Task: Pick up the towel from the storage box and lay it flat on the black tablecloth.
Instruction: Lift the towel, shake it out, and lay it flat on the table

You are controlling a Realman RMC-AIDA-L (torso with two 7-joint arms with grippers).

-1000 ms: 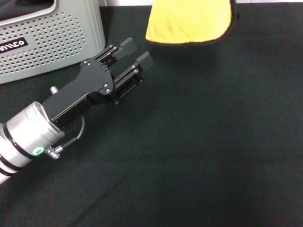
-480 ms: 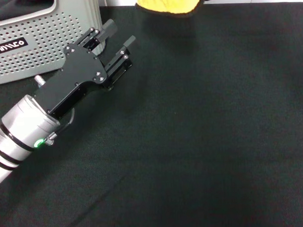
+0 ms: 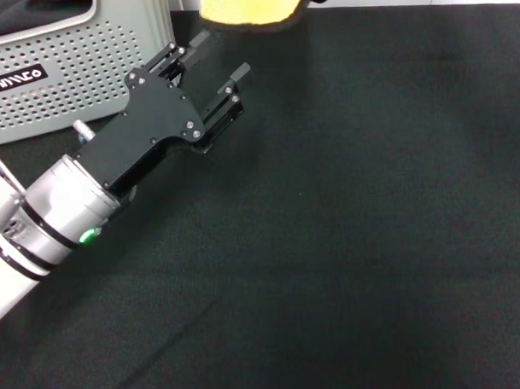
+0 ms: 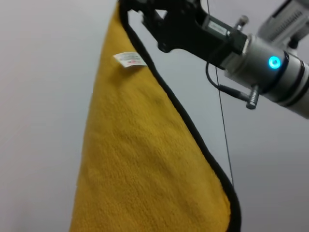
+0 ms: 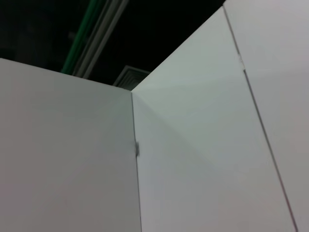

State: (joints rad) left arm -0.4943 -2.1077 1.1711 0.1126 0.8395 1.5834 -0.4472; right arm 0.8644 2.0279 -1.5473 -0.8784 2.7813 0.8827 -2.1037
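Head view: one towel (image 3: 252, 7), yellow side showing, hangs at the top edge above one black tablecloth (image 3: 372, 225), beside one storage box (image 3: 68, 73); the left gripper (image 3: 219, 61) reaches toward it, fingers apart and empty. Left wrist view: the right gripper (image 4: 140, 9) pinches the towel's (image 4: 145, 164) top edge. Right wrist view: walls and a dark ceiling with pipes.

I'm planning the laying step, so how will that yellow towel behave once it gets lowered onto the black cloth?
Probably floppy: the towel hangs in a long drape from the right gripper and will likely fold or bunch unless a second corner is pulled out. Its terry pile looks grippy, so it should not slide on the black tablecloth. The left gripper waits open below.
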